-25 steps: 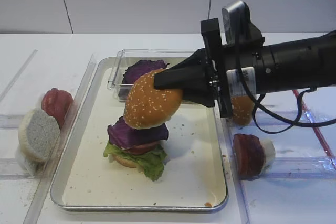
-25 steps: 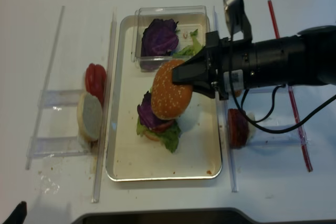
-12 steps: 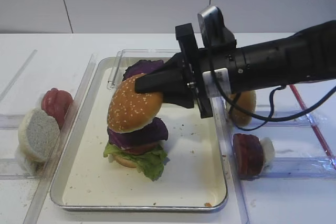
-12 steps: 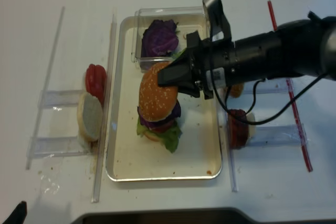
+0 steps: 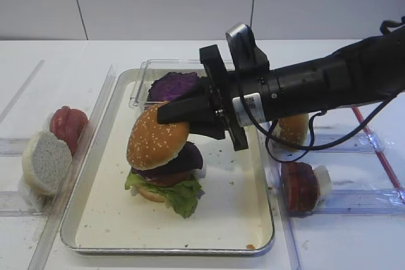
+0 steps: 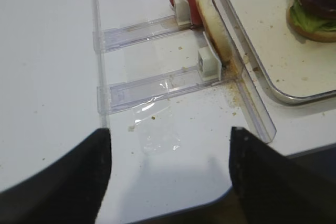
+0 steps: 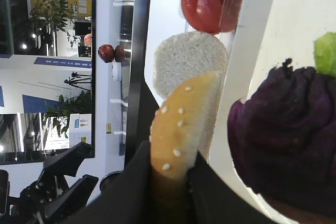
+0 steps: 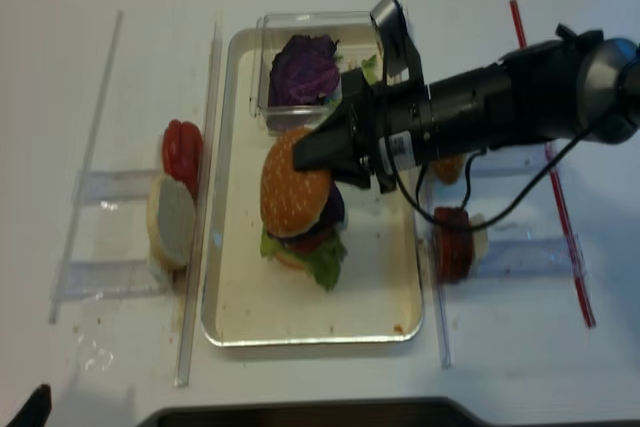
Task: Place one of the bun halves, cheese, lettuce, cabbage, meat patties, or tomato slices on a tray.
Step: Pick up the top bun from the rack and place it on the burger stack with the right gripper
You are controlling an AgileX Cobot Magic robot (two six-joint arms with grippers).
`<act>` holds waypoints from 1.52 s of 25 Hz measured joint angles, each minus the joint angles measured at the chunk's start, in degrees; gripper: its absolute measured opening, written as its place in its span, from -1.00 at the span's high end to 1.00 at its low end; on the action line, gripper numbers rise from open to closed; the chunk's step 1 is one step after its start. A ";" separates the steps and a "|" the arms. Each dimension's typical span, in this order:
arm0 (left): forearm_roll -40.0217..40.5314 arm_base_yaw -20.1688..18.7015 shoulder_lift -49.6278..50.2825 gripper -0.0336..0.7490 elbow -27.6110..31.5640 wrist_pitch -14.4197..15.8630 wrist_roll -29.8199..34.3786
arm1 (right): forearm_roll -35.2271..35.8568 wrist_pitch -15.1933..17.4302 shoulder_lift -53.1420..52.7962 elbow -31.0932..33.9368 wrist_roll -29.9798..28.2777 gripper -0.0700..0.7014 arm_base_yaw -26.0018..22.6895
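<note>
Black right gripper (image 5: 166,113) clamped tight on the rim of the sesame bun top (image 5: 156,143), tilted over purple cabbage (image 5: 180,161), lettuce (image 5: 176,193) and bottom bun stacked on the tray (image 5: 101,156). Left gripper (image 6: 168,174) spread open, holding nothing, off beside the tray.

Lab bench — white table (image 6: 47,51), acrylic racks (image 6: 152,85)

free: front strip of the tray (image 5: 82,235) floor is bare; white counter (image 6: 47,51) at far left is open | blocked: burger stack (image 5: 166,178) mid-tray; clear box (image 5: 140,83) at the back; right arm (image 5: 316,83) across the tray's right rim; plastic racks (image 6: 152,85) on both sides
</note>
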 joint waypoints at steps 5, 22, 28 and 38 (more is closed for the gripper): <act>0.00 0.00 0.00 -0.21 0.00 0.00 0.00 | 0.00 0.00 0.79 0.00 -0.28 0.44 0.00; 0.00 0.00 0.00 -0.21 0.00 0.00 0.00 | -2.12 0.00 0.81 0.00 -1.40 0.44 0.00; 0.00 0.00 0.00 -0.21 0.00 0.00 0.00 | -2.12 0.00 2.08 -0.23 -1.52 0.44 0.00; 0.00 0.00 0.00 -0.21 0.00 0.00 0.00 | -2.12 0.00 2.17 -0.23 -1.74 -0.10 0.00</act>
